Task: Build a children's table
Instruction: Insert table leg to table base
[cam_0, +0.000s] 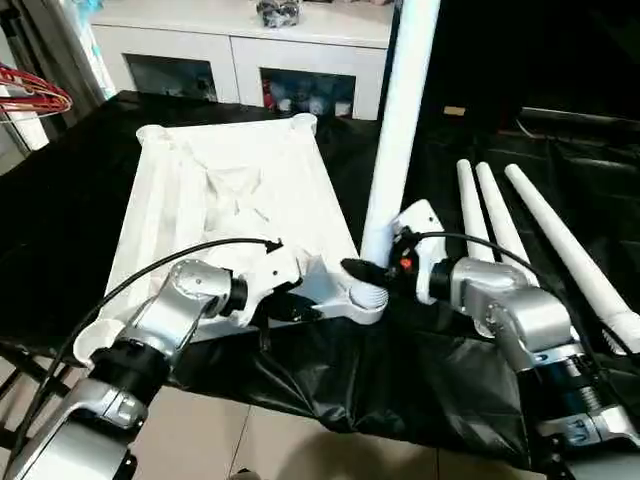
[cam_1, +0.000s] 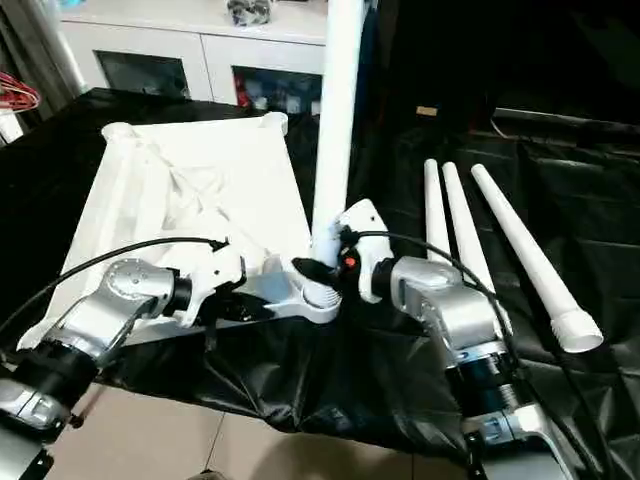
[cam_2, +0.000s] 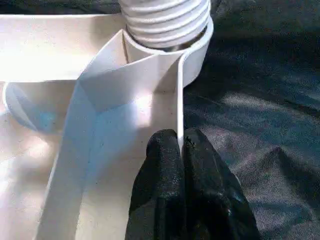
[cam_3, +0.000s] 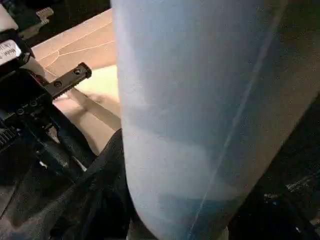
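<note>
The white plastic rectangular tabletop lies ribbed side up on the black-draped table, its near edge at the table's front. At its near side the left gripper is clenched on the thin upright rim wall, one black finger on each face, steadying the piece. Just to the right, one long white tubular leg stands upright in the near right round corner socket, and the right gripper grasps it low down, just above the socket. Further right, three more white tubular legs lie side by side on the black cloth, well apart from the tabletop.

So the build looks early: one leg of four is entered in its socket, and the ridged end showing above the socket suggests it is not yet fully seated. The other three sockets stand empty.

The left wrist view gives what the head views cannot: the ridges of the leg's end standing clear of the socket rim, and the pinch on the rim wall. The head views alone give the waiting legs and the whole tabletop. The right wrist view shows the leg close up, with the left gripper's body beyond it
</note>
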